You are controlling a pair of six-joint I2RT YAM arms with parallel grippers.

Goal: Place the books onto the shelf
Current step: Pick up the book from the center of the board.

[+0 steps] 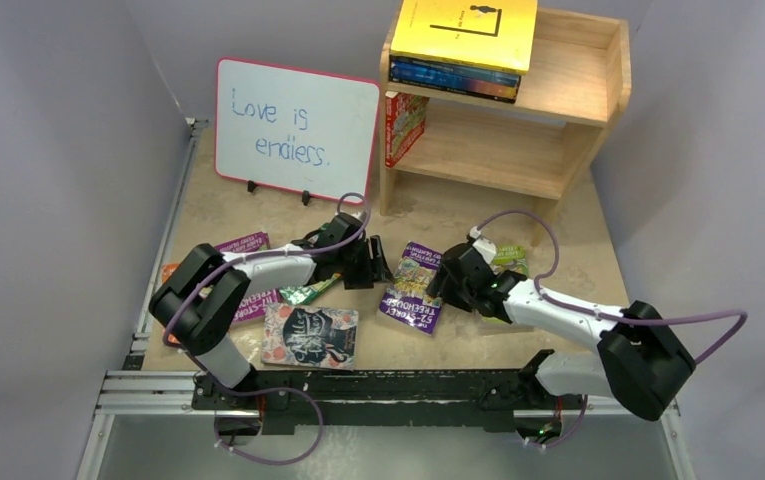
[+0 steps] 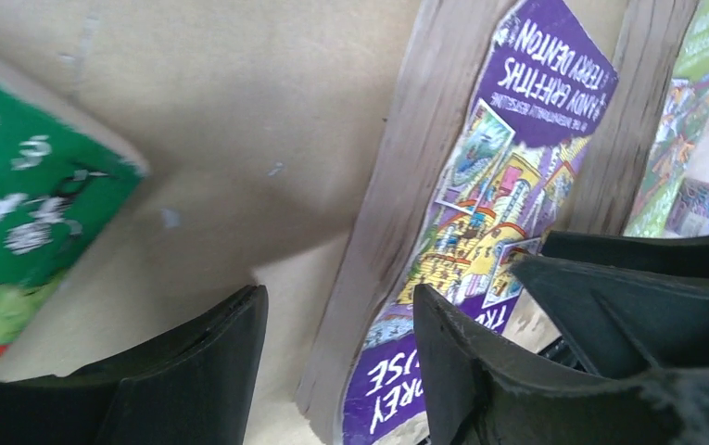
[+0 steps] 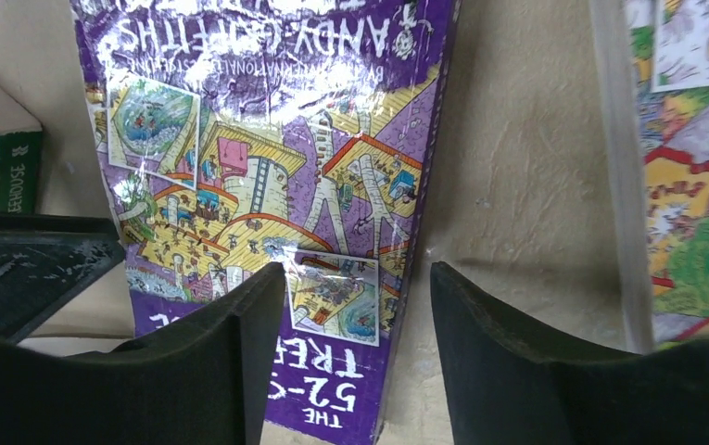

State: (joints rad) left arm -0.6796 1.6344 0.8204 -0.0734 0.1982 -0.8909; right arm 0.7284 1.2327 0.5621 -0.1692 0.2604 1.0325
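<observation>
Purple paperback (image 1: 413,287) lies flat mid-table between 2 spread, empty pincers, left gripper (image 1: 378,268) and right gripper (image 1: 440,287), apparently flanking its long edges for pickup.

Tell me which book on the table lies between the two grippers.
The purple 52-Storey Treehouse book lies flat between the left gripper and right gripper. The floral book and another purple book lie further left.

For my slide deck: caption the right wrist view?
Right gripper, fingers spread, hovers over a purple paperback on the tan table.
</observation>
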